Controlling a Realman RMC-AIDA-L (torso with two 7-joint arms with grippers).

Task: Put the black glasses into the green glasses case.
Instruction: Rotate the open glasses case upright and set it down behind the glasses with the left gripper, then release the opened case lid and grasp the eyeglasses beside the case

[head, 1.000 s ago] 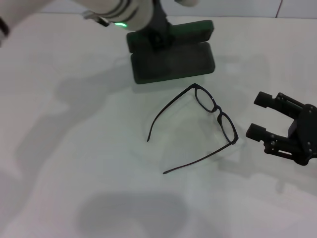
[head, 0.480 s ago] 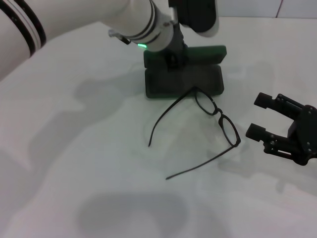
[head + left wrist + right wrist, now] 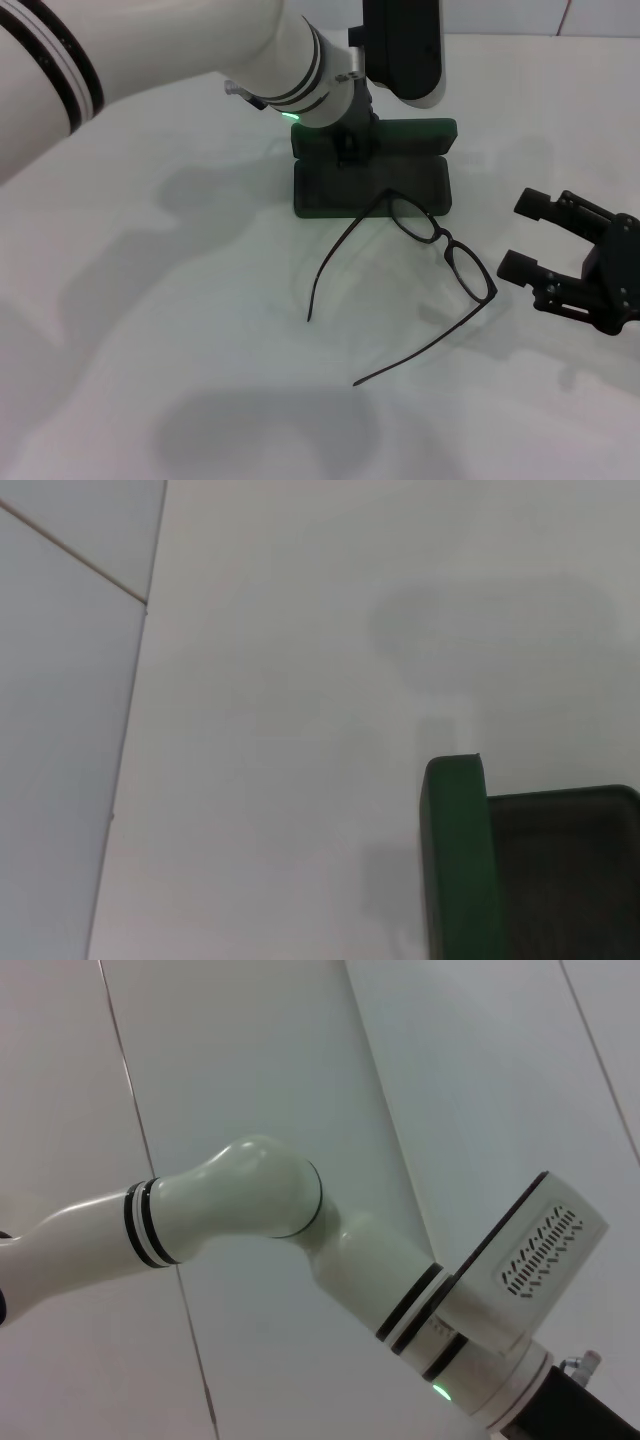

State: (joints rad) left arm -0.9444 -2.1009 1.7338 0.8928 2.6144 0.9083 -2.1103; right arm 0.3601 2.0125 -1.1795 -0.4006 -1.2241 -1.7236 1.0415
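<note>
The green glasses case (image 3: 372, 180) lies open on the white table, its lid standing up at the back. My left gripper (image 3: 350, 148) is at the lid's left part and looks shut on it. The case's green rim (image 3: 455, 860) and dark lining also show in the left wrist view. The black glasses (image 3: 442, 243) lie unfolded just in front of the case, one lens touching its front edge, the temples pointing toward me. My right gripper (image 3: 521, 235) is open and empty, above the table to the right of the glasses.
The white table (image 3: 150, 330) stretches bare to the left and front. The left arm's white forearm (image 3: 200, 50) reaches across the upper left. The right wrist view shows only that arm (image 3: 250, 1200) against a wall.
My left arm has swung right and toward me, taking the case with it. The case has pushed the glasses toward me and slightly to the right. The right gripper has not moved.
</note>
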